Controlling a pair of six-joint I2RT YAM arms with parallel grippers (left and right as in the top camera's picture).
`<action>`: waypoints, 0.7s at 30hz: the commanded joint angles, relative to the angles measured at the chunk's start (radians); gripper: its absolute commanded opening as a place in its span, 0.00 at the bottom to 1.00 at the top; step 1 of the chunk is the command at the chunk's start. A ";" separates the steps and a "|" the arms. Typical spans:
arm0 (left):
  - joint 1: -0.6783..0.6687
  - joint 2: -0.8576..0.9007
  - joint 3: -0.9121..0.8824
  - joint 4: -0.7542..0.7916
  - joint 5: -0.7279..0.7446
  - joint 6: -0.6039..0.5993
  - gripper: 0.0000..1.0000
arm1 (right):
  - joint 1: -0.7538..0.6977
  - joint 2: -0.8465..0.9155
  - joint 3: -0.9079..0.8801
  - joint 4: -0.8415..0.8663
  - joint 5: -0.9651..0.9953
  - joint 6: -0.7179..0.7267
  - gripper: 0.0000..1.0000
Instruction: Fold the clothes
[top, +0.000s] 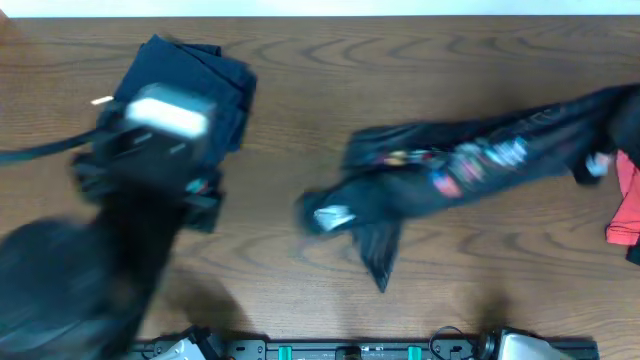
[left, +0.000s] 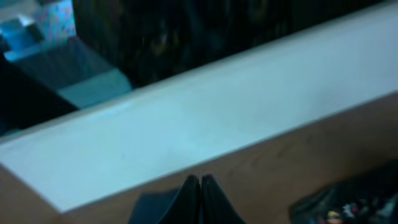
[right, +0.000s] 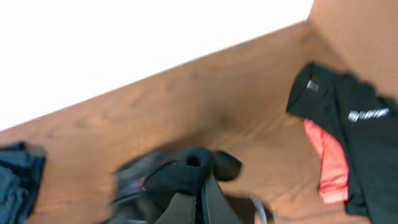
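The right claw is clenched on a bunched fold of the black jersey, and the cloth mounds up over its fingertips in the right wrist view. Seen from overhead, the jersey hangs as a long twisted band above the wooden table. It runs from the centre out toward 2 o'clock, where it meets the view's right edge. Small coloured logos show along its middle, and a pointed flap trails toward 6 o'clock from the centre end. A pale patch at that end is too blurred to name. The left claw is clenched as well, its two fingers pressed flat together with nothing seen between them, and it faces the far edge of the table. The left arm, smeared by motion, reaches from 7 o'clock up over a folded navy garment at 10 o'clock, well apart from the jersey. A red garment sits at 3 o'clock on the right edge, just beside the jersey's far end. In the right wrist view, black cloth with white lettering lies partly over the red garment, and whether that cloth belongs to the jersey cannot be told.
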 joint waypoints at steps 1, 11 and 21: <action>-0.024 -0.010 0.040 -0.034 0.054 0.034 0.06 | -0.009 -0.041 0.007 0.000 0.013 0.013 0.01; -0.023 0.131 0.006 -0.276 0.196 -0.147 0.47 | -0.006 0.000 0.007 0.002 -0.001 0.024 0.01; 0.075 0.326 0.005 -0.301 0.422 -0.229 0.68 | -0.005 0.025 0.007 0.056 -0.164 -0.046 0.01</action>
